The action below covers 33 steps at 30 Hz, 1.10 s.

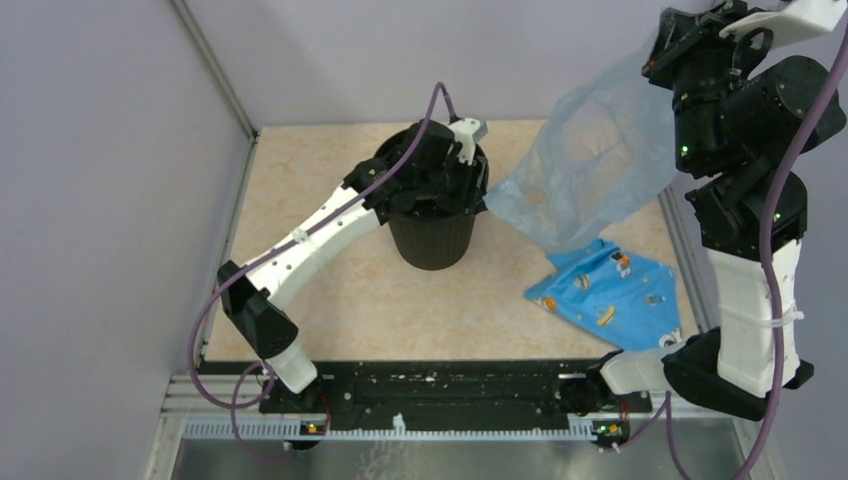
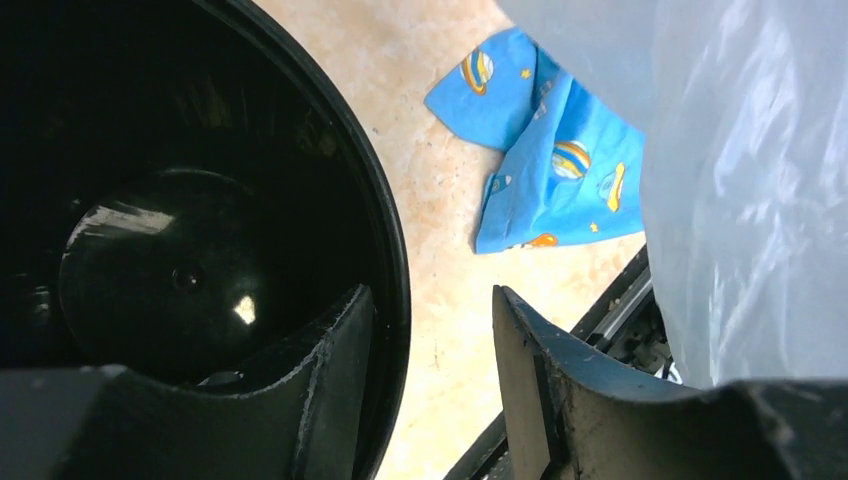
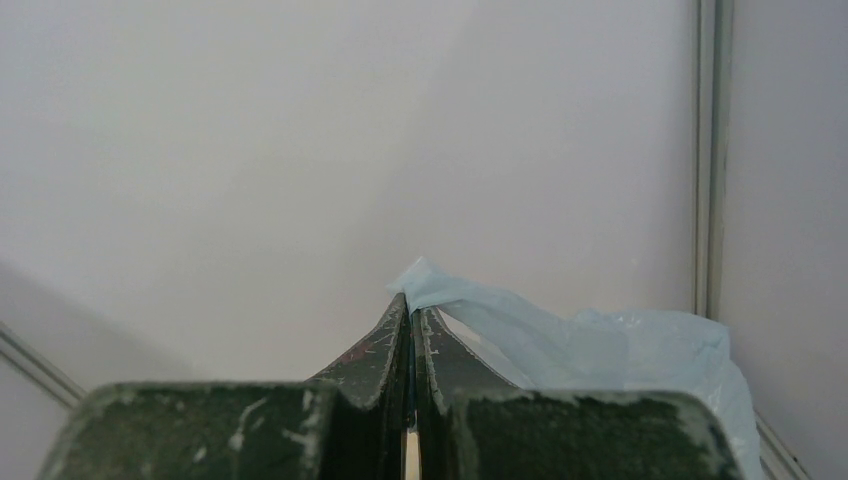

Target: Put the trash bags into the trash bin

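- Your right end effector [image 3: 410, 310] is clamped shut on the top edge of the trash bag [image 1: 590, 170]. The wrist view shows the pale film pinched between the closed fingers.
- It holds the bag raised high at the right of the bench [image 1: 300, 160]. The film drapes down and leftward, and its lowest corner hangs just beside the rim of the trash bin [image 1: 432, 240]. None of it is inside.
- Your left end effector [image 2: 432, 295] is open over the bin's right rim, one finger inside the mouth and the other outside (straddling, not pinching).
- The bin stands upright, and the left wrist view shows no bag or other thing in it.
- A blue cartoon-print cloth [image 1: 605, 295] lies flat on the bench under the hanging bag, well apart from the bin.
- I judge the step in hand to be the carry: the bag is up, but not yet over the opening.
- Next, bring the right arm left until the film hangs over the mouth, then lower it. Watch that the left arm isn't blocking the opening, and that the light film doesn't catch on the rim.
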Tool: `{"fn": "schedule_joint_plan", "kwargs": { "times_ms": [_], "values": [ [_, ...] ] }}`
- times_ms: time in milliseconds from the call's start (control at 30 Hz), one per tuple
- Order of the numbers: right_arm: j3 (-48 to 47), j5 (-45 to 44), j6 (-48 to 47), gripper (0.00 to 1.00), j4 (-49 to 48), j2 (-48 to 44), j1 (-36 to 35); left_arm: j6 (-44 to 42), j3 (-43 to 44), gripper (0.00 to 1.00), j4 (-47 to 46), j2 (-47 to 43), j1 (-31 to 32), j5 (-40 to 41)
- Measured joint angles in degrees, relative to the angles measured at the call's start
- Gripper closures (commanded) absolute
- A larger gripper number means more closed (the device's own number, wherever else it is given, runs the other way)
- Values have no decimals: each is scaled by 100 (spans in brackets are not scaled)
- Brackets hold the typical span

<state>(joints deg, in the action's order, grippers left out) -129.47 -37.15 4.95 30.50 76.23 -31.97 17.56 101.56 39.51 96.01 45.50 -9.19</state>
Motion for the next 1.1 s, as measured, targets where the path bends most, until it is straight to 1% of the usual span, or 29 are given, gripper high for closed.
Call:
{"fn": "schedule_joint_plan", "kwargs": {
  "times_ms": [133,267,467,567,700,800,933,1100],
  "values": [
    [4,96,-50,100,-87,-11,0,173,-162,44,-210,-321,-2,66],
    [105,153,-168,100,-223,-44,0,367,-636,44,-411,-944,0,212],
    [240,59,-442,100,-525,-98,0,767,-1051,41,-748,-1714,0,221],
    [393,-223,-699,100,-767,-125,0,1191,-1506,36,-1178,-2142,-4,-57],
    [538,-643,-1025,100,-1036,-98,0,1864,-2079,25,-1829,-2509,-2,-599],
    [538,-894,-1211,100,-1209,-26,0,2455,-2527,17,-2542,-2634,0,-1040],
    [577,-1128,-1351,100,-1375,42,0,3193,-2929,11,-3392,-2581,55,-1580],
    [610,-1268,-1427,100,-1449,155,0,3735,-3008,8,-4201,-2319,417,-1941]
  ]
}}
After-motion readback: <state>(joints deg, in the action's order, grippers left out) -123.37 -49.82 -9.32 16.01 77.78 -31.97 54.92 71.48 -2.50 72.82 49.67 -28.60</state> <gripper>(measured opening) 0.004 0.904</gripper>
